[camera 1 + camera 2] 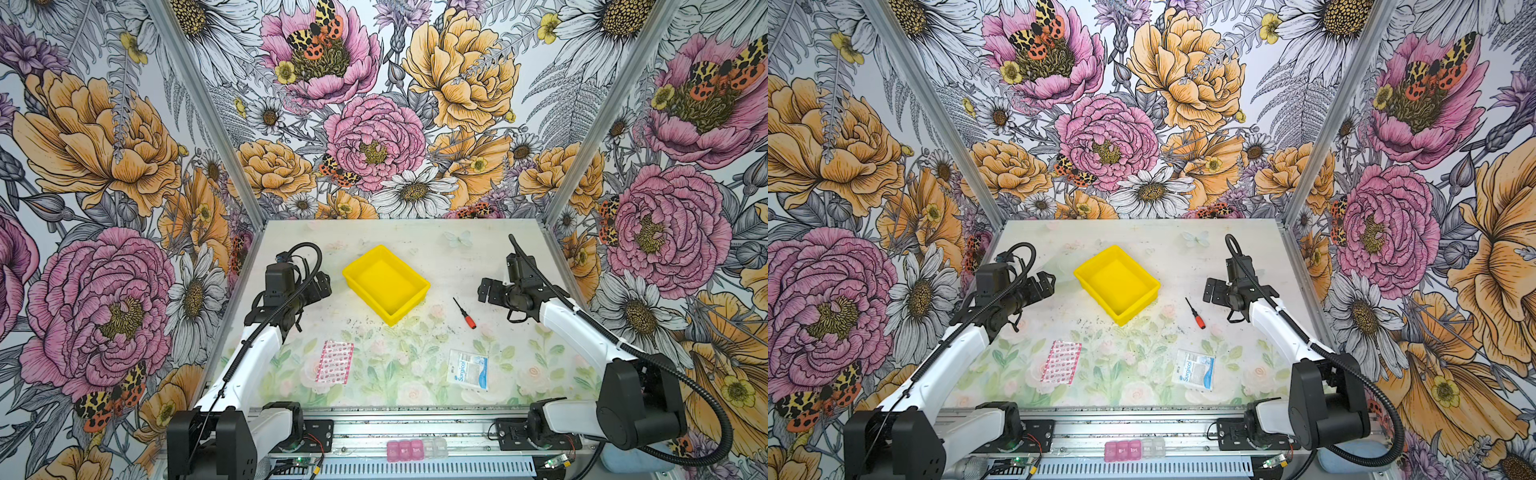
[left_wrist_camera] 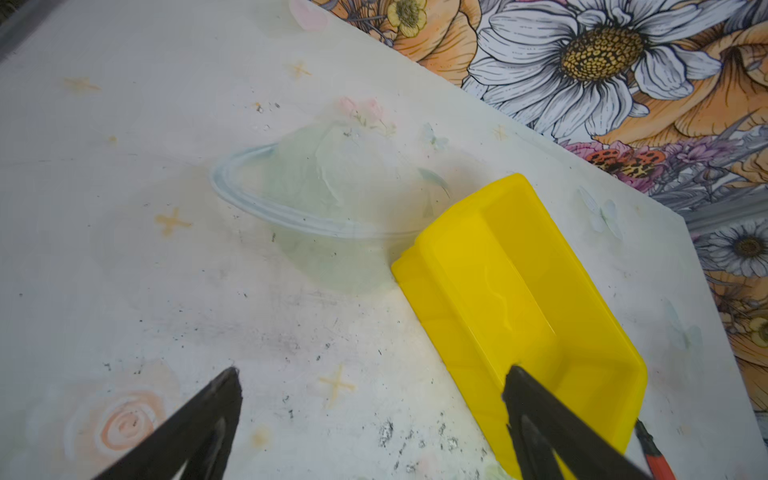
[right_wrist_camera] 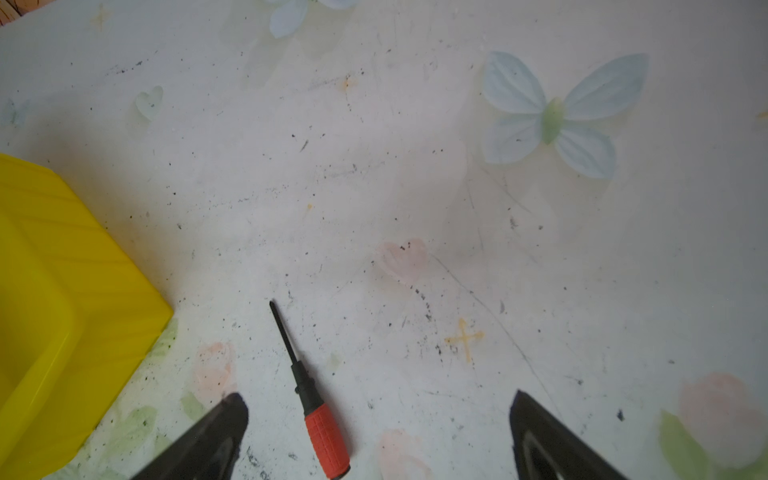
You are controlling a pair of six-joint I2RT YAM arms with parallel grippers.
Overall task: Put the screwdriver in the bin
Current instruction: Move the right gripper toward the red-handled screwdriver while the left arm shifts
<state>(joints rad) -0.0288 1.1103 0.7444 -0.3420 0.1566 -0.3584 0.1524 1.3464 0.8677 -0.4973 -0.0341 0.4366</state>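
Screwdriver location: the screwdriver lies flat on the table, outside the bin. It is near the bin's right corner but apart from it.
Between: in both top views you find it between the bin and the right gripper.
Long axis: diagonal. The black tip points far-left and the red handle near-right.
Direction from jaws: in the right wrist view the screwdriver lies ahead of and below the fingertips, handle end nearest the camera. It sits closer to the finger on the bin's side.
Axis against jaws: the shaft runs roughly crosswise to the line between the fingertips. Judge that you need little wrist turn.
Right jaws: wide apart, holding nothing.
Left jaws: apart, holding nothing. The left gripper hovers left of the bin, clear of it.
Nearer arm: the right. The bin stands between the left gripper and the screwdriver.
Coming move: judged as a descent of the right gripper, shifted toward the bin's side so the handle is centred between the fingers.
Risk: the tool is slim and lies low on the table, so a high closure may miss it.
Bin contents: nothing.
Count, task things: one screwdriver, one bin.
Count, grippers: two.
Count, other things: one pink packet, one white packet, one pill box on the front rail.
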